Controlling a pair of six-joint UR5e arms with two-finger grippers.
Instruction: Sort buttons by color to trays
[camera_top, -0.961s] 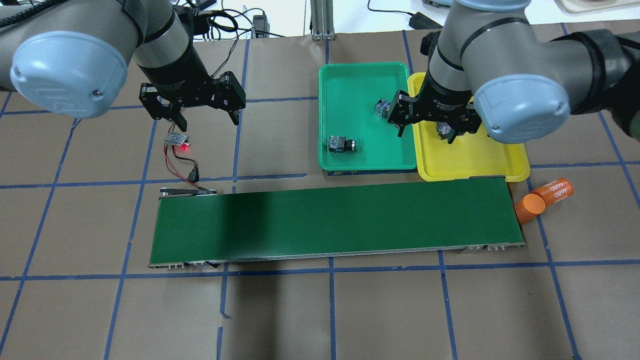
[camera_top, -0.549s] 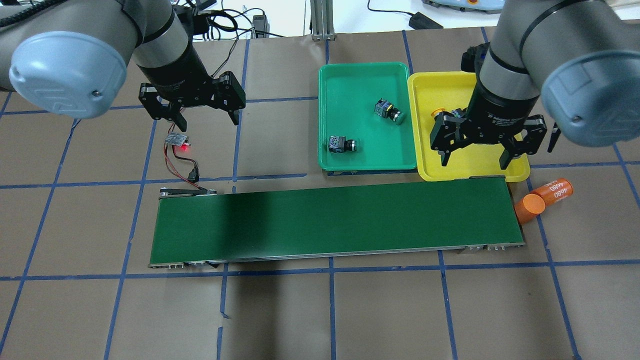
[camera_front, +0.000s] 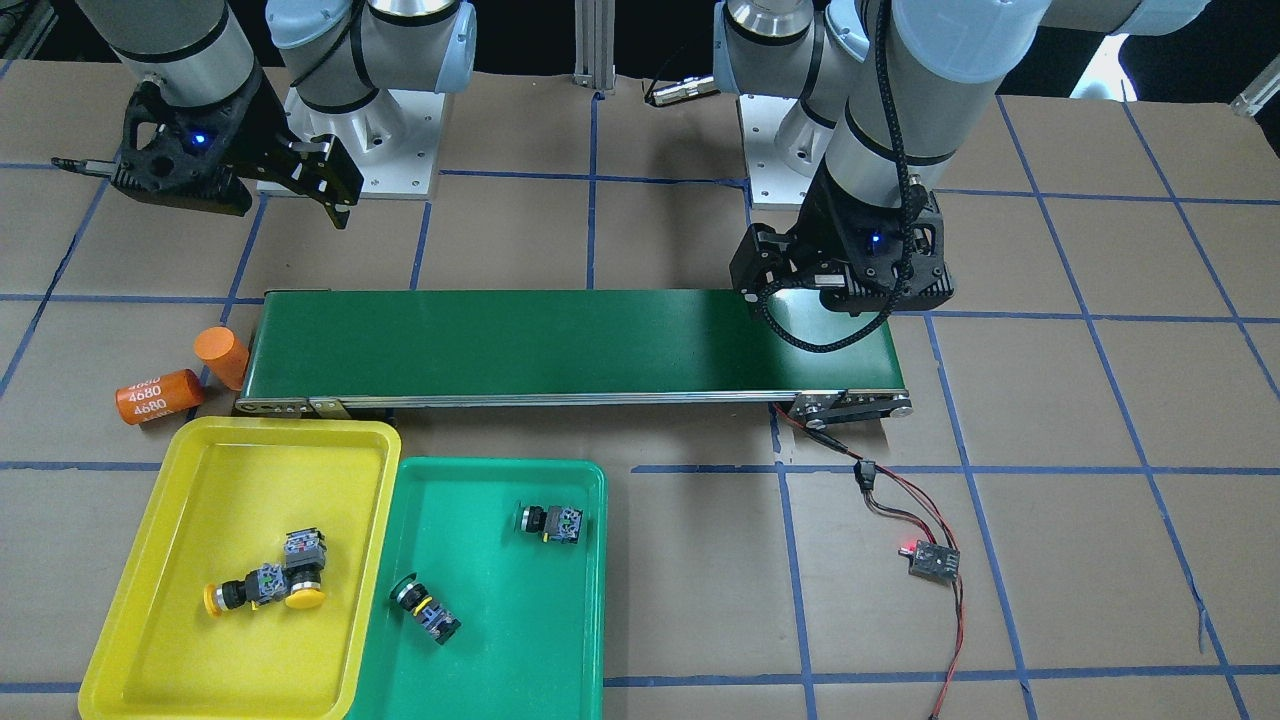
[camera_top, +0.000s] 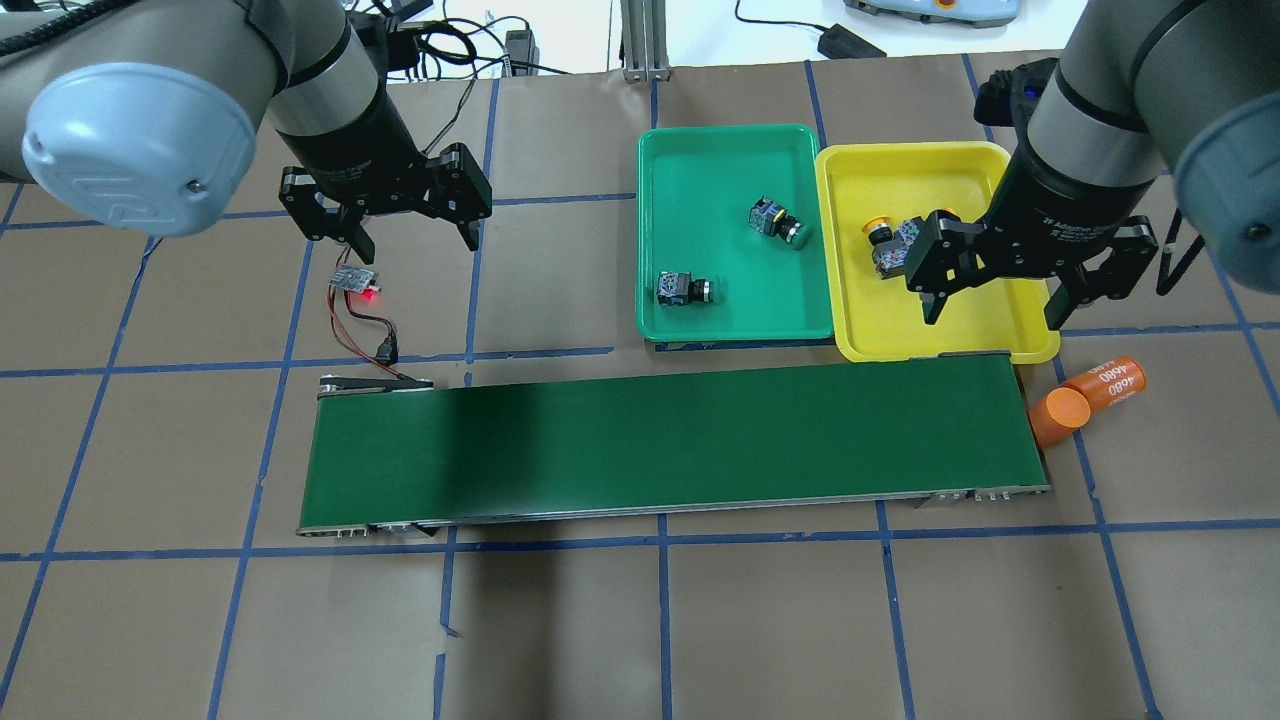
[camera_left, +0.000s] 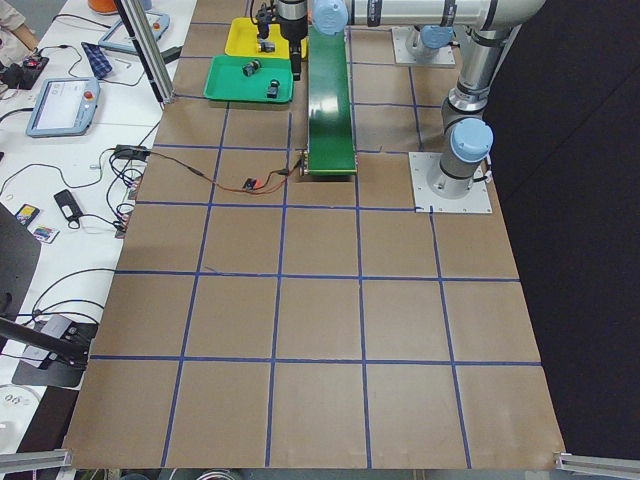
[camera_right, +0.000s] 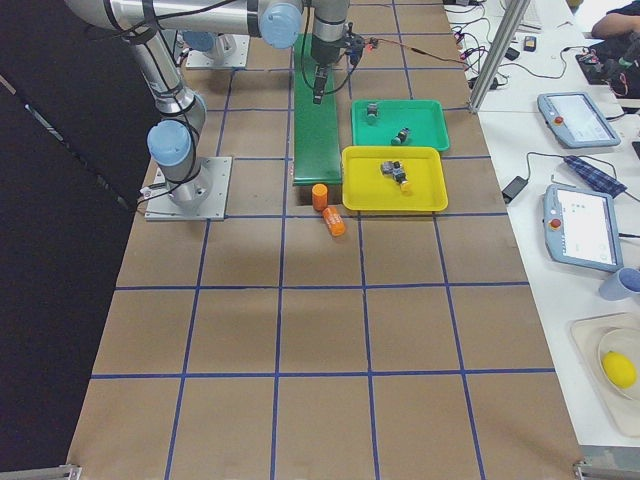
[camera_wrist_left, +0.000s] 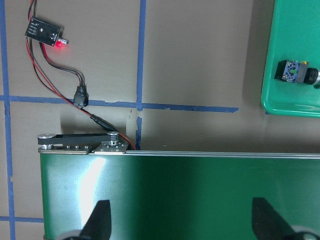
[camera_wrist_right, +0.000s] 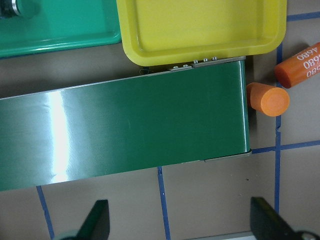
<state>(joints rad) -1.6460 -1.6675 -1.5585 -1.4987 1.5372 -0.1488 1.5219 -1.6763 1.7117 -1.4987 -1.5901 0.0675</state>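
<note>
Two yellow buttons (camera_front: 265, 585) lie touching each other in the yellow tray (camera_front: 230, 470); in the overhead view one yellow button (camera_top: 878, 230) shows beside my right arm. Two green buttons (camera_top: 778, 222) (camera_top: 683, 290) lie apart in the green tray (camera_top: 700, 170), which touches the yellow tray (camera_top: 940, 340). My right gripper (camera_top: 993, 310) is open and empty, raised high; its wrist view (camera_wrist_right: 181, 222) looks down on the belt's right end. My left gripper (camera_top: 414, 235) is open and empty over the belt's left end (camera_wrist_left: 181, 222).
A long dark green conveyor belt (camera_top: 670, 440) lies in front of the trays. Two orange cylinders (camera_top: 1090, 395), one marked 4680, lie at its right end. A small circuit board (camera_top: 355, 280) with a red light and wires sits by its left end.
My right gripper has moved right and up, away from the trays' shared edge, open and empty; both yellow buttons now show in the yellow tray. The left arm has not moved.
</note>
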